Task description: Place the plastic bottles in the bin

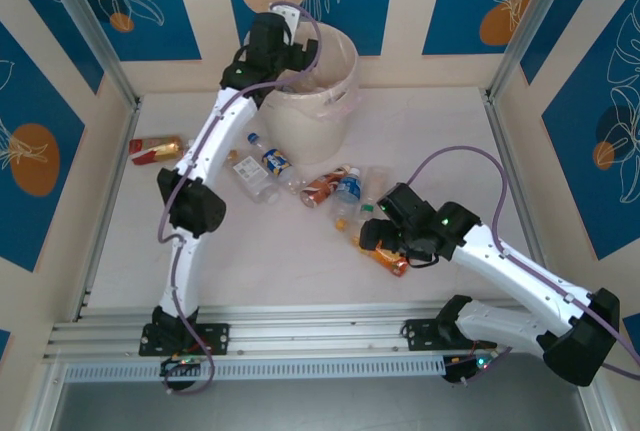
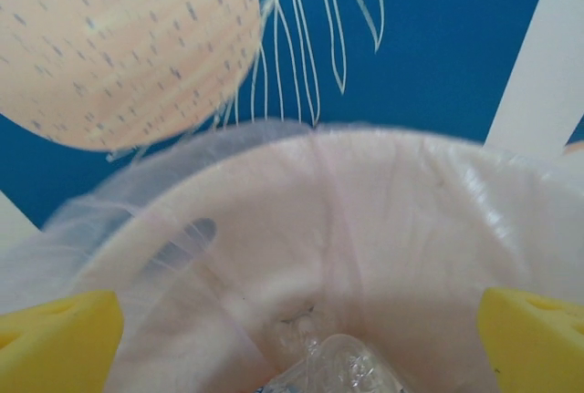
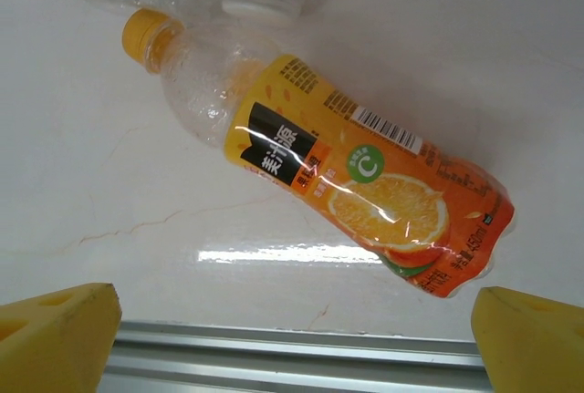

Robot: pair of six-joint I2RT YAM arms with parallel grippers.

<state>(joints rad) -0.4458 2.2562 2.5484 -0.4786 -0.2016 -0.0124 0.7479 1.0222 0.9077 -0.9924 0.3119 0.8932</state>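
Over bin, L gripper is seen open; R gripper is held open above orange bottle on bench.

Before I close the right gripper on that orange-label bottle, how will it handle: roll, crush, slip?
The orange-label bottle looks empty, clear above the label, so probably light and easily crushed. It lies on its side on the smooth table, so a nudge would likely roll it. The glossy wrap may be slippery.
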